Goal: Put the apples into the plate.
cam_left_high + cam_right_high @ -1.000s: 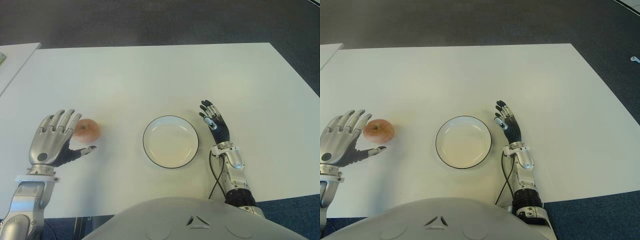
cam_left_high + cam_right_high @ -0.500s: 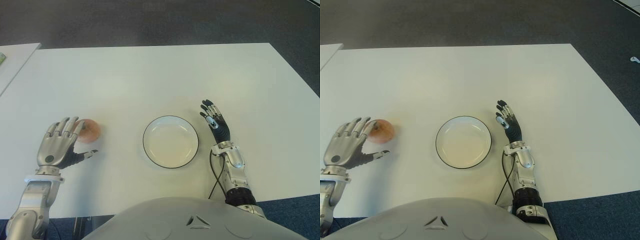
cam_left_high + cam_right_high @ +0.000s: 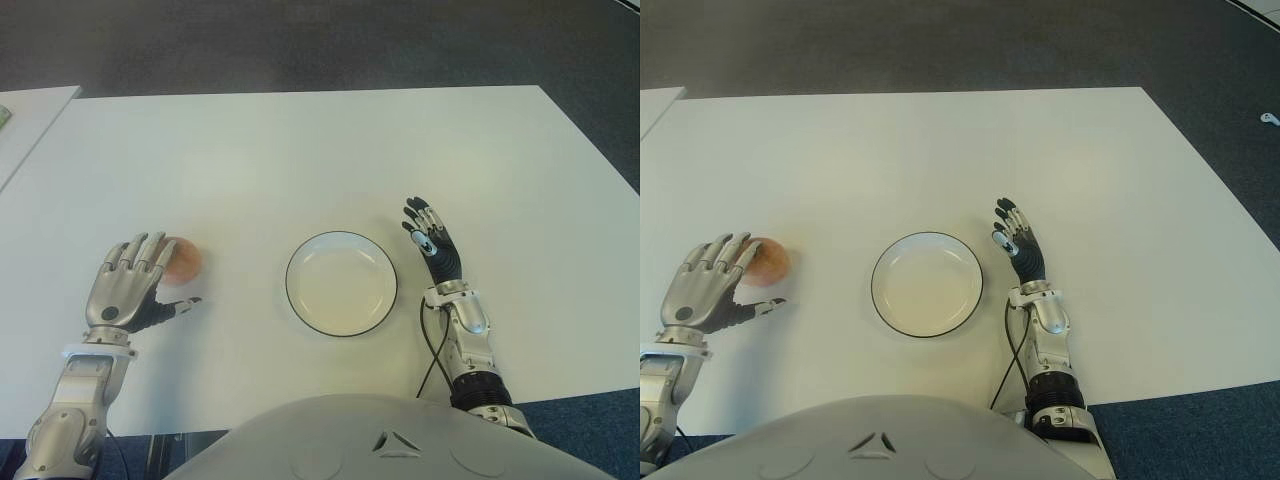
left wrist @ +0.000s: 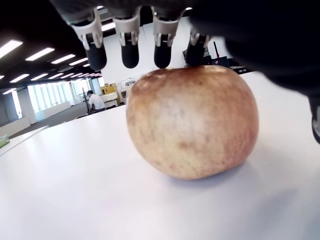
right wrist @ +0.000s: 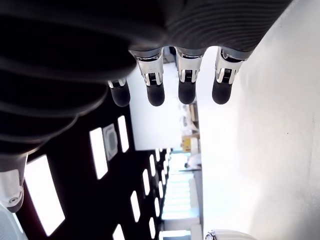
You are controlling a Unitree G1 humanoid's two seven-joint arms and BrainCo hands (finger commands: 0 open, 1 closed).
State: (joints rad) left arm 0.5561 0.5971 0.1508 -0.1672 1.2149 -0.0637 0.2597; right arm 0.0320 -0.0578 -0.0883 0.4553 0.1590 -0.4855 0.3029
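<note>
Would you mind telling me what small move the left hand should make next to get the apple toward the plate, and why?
Probably close the fingers around the apple. The left hand is beside it with fingers spread, not gripping, and the apple sits on the table. The plate is empty, to the apple's right; the right hand shows open beside the plate's right rim.

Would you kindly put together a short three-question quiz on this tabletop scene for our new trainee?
1. True or false: the round reddish-yellow apple already lies in the white black-rimmed plate.
2. Which hand is at the apple? A. left hand B. right hand
3. Fill in: beside the apple, the left hand's fingers are ____, not closed.

Key
1. False: it sits on the white table, to the plate's left.
2. A; the right hand shows idle beside the plate's right.
3. Open.
</note>
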